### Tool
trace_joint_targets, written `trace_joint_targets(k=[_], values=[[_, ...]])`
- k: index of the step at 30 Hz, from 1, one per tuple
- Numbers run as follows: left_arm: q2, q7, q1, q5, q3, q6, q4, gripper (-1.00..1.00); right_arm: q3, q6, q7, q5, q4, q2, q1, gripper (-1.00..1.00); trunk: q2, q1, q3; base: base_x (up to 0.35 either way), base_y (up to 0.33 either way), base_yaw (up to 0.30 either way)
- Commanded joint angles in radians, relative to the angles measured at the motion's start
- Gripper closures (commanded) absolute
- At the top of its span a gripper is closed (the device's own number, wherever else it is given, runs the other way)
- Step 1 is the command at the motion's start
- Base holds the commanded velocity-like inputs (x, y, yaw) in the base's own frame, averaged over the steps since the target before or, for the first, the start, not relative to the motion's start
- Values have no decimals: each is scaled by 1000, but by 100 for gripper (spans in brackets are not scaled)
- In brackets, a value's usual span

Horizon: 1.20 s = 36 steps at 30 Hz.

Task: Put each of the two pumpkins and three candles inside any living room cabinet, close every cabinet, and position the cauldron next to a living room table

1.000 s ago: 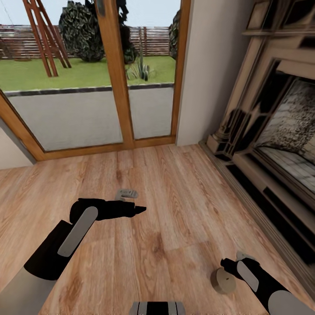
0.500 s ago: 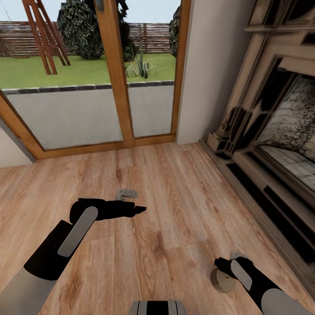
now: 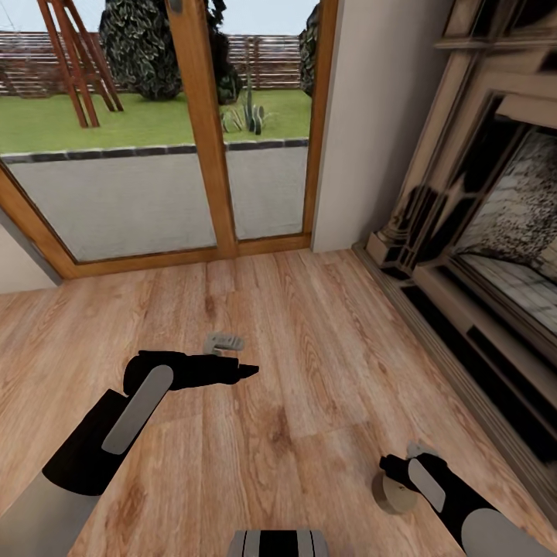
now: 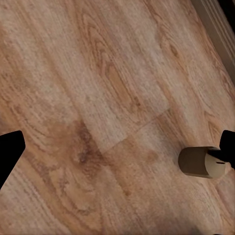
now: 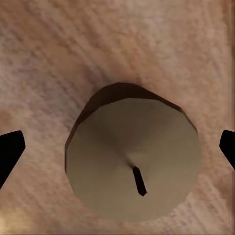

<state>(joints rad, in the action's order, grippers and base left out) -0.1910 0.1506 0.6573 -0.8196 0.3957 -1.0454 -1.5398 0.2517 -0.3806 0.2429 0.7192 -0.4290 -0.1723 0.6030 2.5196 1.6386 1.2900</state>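
Right now the right gripper (image 3: 396, 473) is hanging directly over one candle (image 3: 392, 493), which is standing upright on the wood floor (image 3: 309, 371) nr the fireplace (image 3: 495, 232) side of the room, close to the robot's base. In the right wrist view the candle (image 5: 133, 166) w/ its dark wick is sitting between the two fingers (image 5: 10, 152), tips spread wide on either side & apparently not touching it, so the fingers are reading as wide open, nothing held yet. The left gripper (image 3: 246, 372) is hovering above bare floor well apart from the candle, pointing toward the fireplace side; the left wrist view is showing its finger tips at the frame edges far apart, so also wide, empty, and the candle (image 4: 198, 162) is lying off to one side there w/ the right arm's dark tip over it. Step in hand, judging by this: picking up a candle, approach phase, prob. just before the grasp. Next move is calling for lowering the right fingers around the candle's sides, staying centred, closing, then lifting & carrying it to the cabinet. Glass doors (image 3: 155, 131) w/ garden beyond are standing at the far side.
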Motion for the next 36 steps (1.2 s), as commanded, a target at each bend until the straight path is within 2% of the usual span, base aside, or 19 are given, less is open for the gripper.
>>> trace_joint_targets(k=[1,7,12,26,30,36], values=[[-1,10,1,-10,2,-2,-1,-100,8,-2,9,9,6,-2,1,-100,0,0,1,0,0,0],[-1,10,1,-10,2,-2,-1,-100,8,1,9,5,18,-2,3,-100,0,0,1,0,0,0],[-1,10,1,-10,2,-2,-1,-100,8,1,9,4,22,-2,3,-100,2,2,20,0,0,0],[-1,10,1,-10,3,-2,-8,-100,8,3,9,2,22,1,3,-100,2,2,20,0,0,0],[-1,10,1,-10,3,-2,-8,-100,8,4,9,2,22,2,3,-100,2,4,36,0,0,0],[-1,10,1,-10,3,-2,-11,-100,8,5,9,2,22,2,3,-100,2,4,36,0,0,0]])
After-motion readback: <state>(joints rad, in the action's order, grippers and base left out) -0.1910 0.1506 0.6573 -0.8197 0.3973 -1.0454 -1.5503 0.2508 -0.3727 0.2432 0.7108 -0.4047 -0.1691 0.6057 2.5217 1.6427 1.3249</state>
